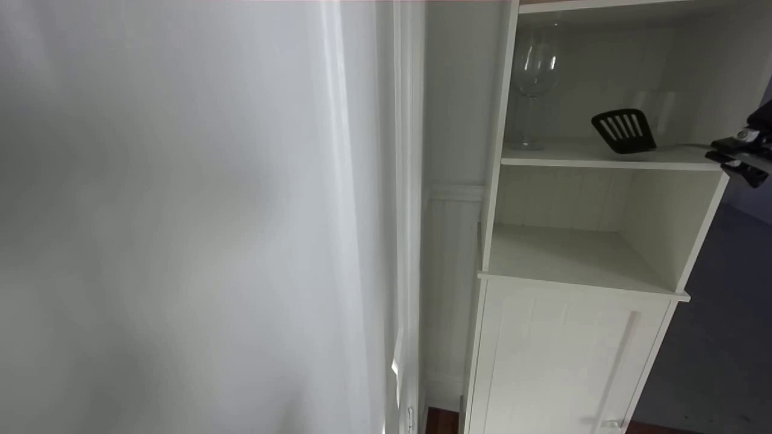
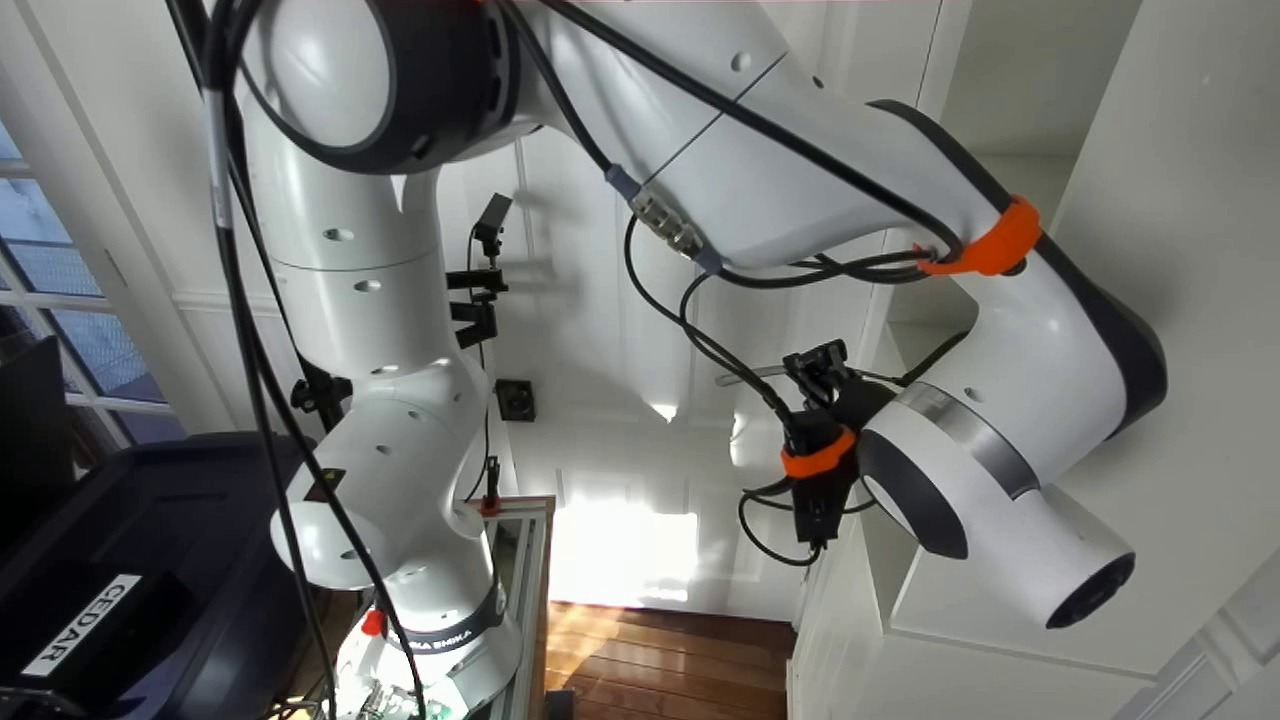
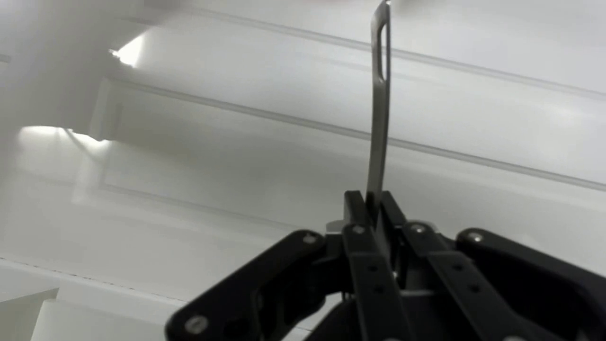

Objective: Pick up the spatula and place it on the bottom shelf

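Gripper (image 3: 373,201) pinches slotted spatula (image 1: 632,145) by handle (image 3: 380,113). Best go down clear of upper shelf (image 1: 573,163), then slide onto bottom shelf (image 1: 567,256).

Black slotted spatula head (image 1: 633,144): matt, plastic-looking from here. Long grey metal handle (image 3: 379,113): smooth. Brown wooden floorboards (image 2: 680,662): glossy.

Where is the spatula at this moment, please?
The gripper holds the spatula by its handle; at the right of an exterior view, its black head shows right of the stemmed wine glass.
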`<control>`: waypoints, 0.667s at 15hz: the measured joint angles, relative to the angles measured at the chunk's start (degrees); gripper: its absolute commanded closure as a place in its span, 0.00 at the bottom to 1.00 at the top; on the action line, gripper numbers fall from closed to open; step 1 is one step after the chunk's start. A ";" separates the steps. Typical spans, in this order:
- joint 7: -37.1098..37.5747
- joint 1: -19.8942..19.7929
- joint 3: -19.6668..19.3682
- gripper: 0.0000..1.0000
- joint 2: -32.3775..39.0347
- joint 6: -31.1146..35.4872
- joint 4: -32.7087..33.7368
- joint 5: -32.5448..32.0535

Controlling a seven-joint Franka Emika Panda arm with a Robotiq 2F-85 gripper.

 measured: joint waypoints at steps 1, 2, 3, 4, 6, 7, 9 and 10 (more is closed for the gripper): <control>-0.04 -0.05 -0.02 0.97 0.12 -0.45 0.33 -1.19; -0.04 -0.05 -0.02 0.97 0.23 -0.67 0.62 -2.48; -0.04 -0.05 0.00 0.97 0.37 -0.83 0.92 -3.72; -0.04 -0.03 0.05 0.97 0.53 -0.98 1.17 -4.83; -0.04 0.01 0.15 0.97 0.91 -1.51 1.63 -6.55; -0.04 0.04 0.22 0.97 1.08 -1.80 1.81 -7.25; -0.04 0.09 0.41 0.97 1.41 -2.41 2.07 -8.24; 0.08 0.10 0.49 0.97 1.56 -2.54 2.12 -8.54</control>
